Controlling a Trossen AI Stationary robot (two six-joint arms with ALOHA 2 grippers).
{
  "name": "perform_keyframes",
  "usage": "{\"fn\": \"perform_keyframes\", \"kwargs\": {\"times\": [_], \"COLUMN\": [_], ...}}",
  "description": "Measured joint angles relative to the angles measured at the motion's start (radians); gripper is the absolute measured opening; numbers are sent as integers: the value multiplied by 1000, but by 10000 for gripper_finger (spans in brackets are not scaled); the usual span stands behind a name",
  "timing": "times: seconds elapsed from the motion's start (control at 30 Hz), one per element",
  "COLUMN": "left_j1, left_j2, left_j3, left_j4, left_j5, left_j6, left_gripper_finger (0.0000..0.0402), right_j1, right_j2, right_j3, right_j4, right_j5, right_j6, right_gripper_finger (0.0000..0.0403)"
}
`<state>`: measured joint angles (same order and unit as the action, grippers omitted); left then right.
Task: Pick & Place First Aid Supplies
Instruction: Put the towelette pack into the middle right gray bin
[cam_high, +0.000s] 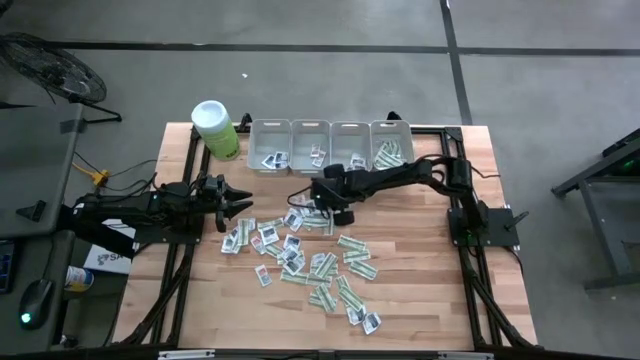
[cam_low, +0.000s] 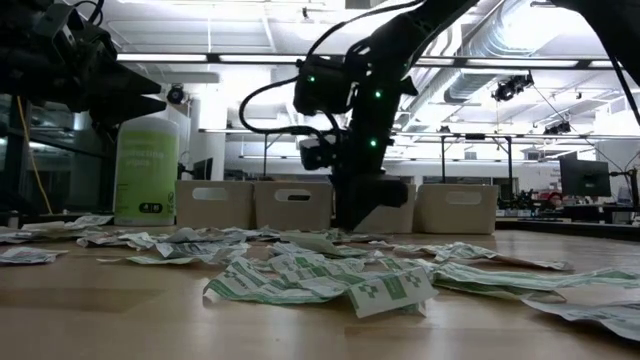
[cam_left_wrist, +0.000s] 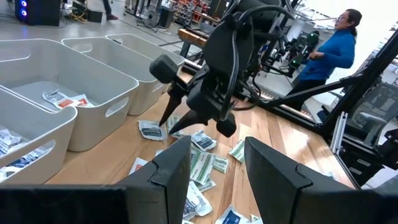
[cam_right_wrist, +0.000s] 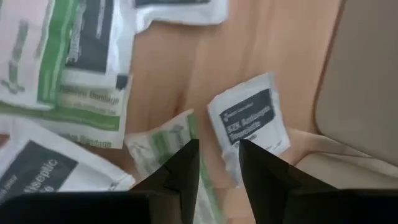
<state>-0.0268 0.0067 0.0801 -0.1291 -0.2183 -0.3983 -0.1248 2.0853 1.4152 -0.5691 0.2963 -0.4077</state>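
While the left gripper hovers spread and empty beside the scattered packets, the right gripper, half-spread low over overlapping ones near the grey bins, grips nothing yet and may pinch two or nudge them aside.

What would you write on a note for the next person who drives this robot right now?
Left gripper: open, empty, waiting at the left edge of the packet pile.
Right gripper: low over the table near the bins, fingers slightly apart, tips beside a white packet and a green-and-white strip; nothing clearly gripped.
Supplies: most packets lie scattered on the table.
Done: some packets are already in the grey bins.
Left: nearly the whole pile still has to go into the bins. The green canister stands beside the bins; leave it.
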Motion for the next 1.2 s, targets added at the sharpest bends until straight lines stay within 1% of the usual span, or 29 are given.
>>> {"fn": "perform_keyframes", "kwargs": {"times": [0.1, 0.33, 0.6, 0.73, 1.0, 1.1, 1.2], "left_j1": [0, 0, 0, 0, 0, 0, 0], "left_j2": [0, 0, 0, 0, 0, 0, 0], "left_j3": [0, 0, 0, 0, 0, 0, 0], "left_j4": [0, 0, 0, 0, 0, 0, 0], "left_j5": [0, 0, 0, 0, 0, 0, 0], "left_j6": [0, 0, 0, 0, 0, 0, 0], "left_gripper_finger": [150, 150, 150, 150, 150, 150, 150], "right_j1": [-1, -13, -27, -26, -26, -26, -23], "right_j2": [0, 0, 0, 1, 3, 3, 3], "right_j3": [-12, -13, -13, -12, -12, -12, -13], "right_j4": [41, 46, 52, 51, 50, 50, 49], "right_j5": [7, 22, -52, -64, -68, -64, -29], "right_j6": [-39, -70, -91, -91, -86, -58, -31], "right_gripper_finger": [108, 108, 104, 81, 6, 7, 2]}}
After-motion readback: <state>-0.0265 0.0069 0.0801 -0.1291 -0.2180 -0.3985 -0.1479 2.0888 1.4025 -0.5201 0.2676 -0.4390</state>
